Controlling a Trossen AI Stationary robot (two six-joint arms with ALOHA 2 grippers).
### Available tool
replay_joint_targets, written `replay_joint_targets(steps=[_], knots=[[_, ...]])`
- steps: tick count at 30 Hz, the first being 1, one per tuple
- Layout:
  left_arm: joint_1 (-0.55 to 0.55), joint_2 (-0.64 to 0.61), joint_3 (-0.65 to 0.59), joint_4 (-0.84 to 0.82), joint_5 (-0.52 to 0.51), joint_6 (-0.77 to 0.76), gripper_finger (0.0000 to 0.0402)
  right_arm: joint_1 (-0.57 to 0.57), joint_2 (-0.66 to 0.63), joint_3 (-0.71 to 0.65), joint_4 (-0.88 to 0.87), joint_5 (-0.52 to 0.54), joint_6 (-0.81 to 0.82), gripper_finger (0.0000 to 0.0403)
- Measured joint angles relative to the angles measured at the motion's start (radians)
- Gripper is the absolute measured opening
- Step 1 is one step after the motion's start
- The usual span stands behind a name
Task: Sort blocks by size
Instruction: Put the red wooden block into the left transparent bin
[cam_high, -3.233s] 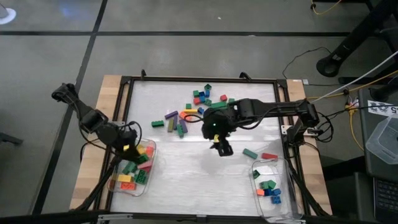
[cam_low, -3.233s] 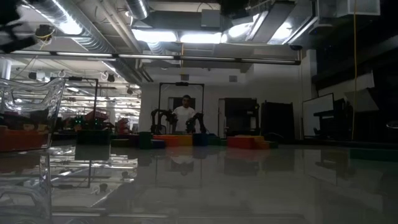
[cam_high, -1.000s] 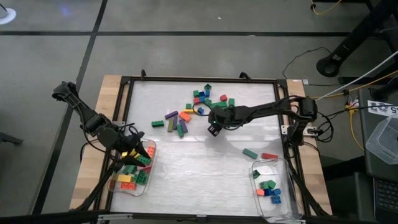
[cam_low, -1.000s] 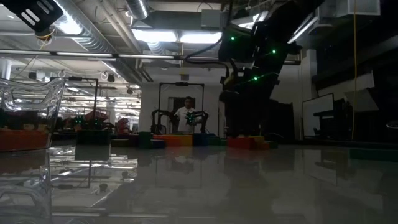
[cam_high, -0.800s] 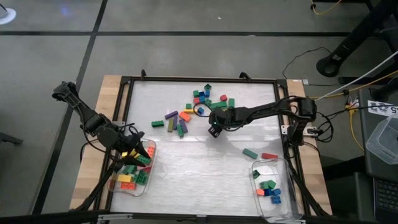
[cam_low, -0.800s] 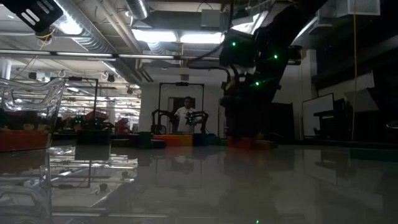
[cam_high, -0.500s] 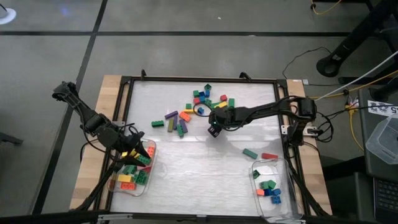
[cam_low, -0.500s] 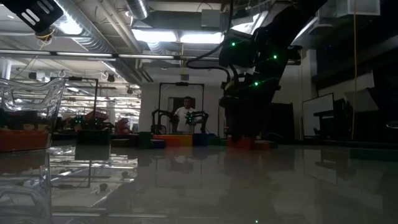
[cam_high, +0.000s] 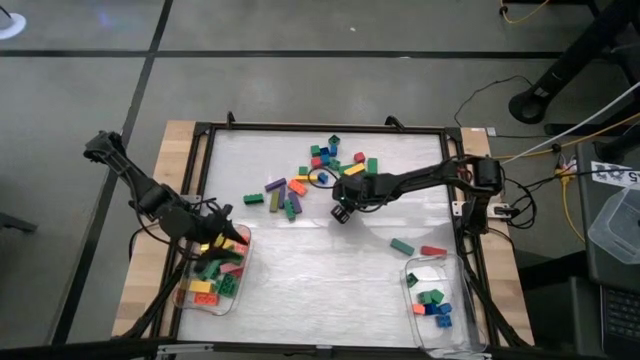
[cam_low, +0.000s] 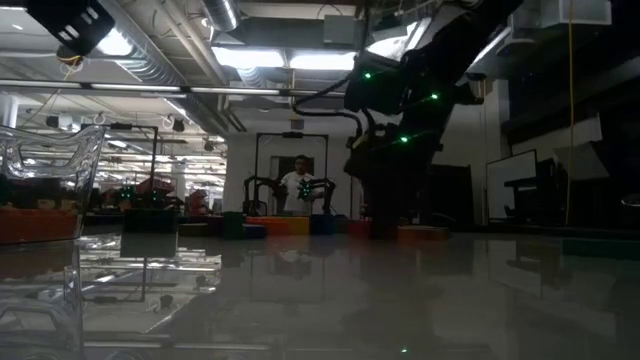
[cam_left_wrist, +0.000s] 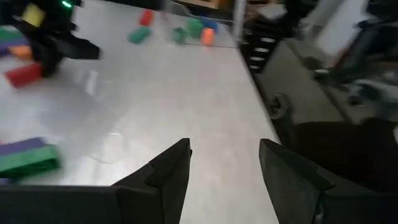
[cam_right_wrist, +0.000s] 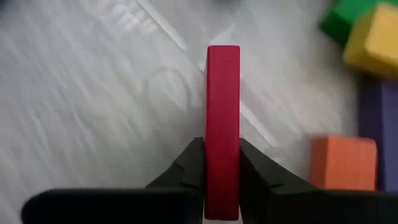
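Right gripper (cam_right_wrist: 222, 163) fingers clamped on a long red block (cam_right_wrist: 222, 118), long axis pointing straight ahead past the fingertips, probably level; left gripper (cam_left_wrist: 222, 163) fingers apart, over its tub.

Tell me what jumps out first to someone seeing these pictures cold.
The right end effector is shut on a long red block beside the loose pile of blocks at mid-table. The left end effector hangs open over the left tub, itself full of bricks.
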Motion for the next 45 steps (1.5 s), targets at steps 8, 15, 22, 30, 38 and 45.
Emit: replay_joint_targets(steps=[8,15,22,30,38,45], knots=[[0.001,0.118,0.000,0.001,-0.220,0.067,0.0178,0.048,0.000,0.142,0.067,-0.083,-0.130,0.0069],[0.053,0.253,0.000,0.029,-0.327,0.028,0.0178,0.126,-0.001,0.231,0.200,-0.174,-0.261,0.0079],[0.125,0.357,0.000,0.195,-0.313,0.060,0.0178,0.199,-0.002,0.257,0.260,-0.173,-0.374,0.0015],[0.190,0.434,0.000,0.334,-0.201,-0.021,0.0178,0.216,-0.001,0.257,0.221,-0.180,-0.375,0.0026],[0.288,0.595,0.026,0.394,-0.089,-0.001,0.0178,0.213,0.000,0.257,0.221,-0.193,-0.376,0.0044],[0.410,0.750,0.110,0.358,0.075,0.042,0.0178,0.199,-0.079,0.258,0.128,-0.205,-0.376,0.0044]])
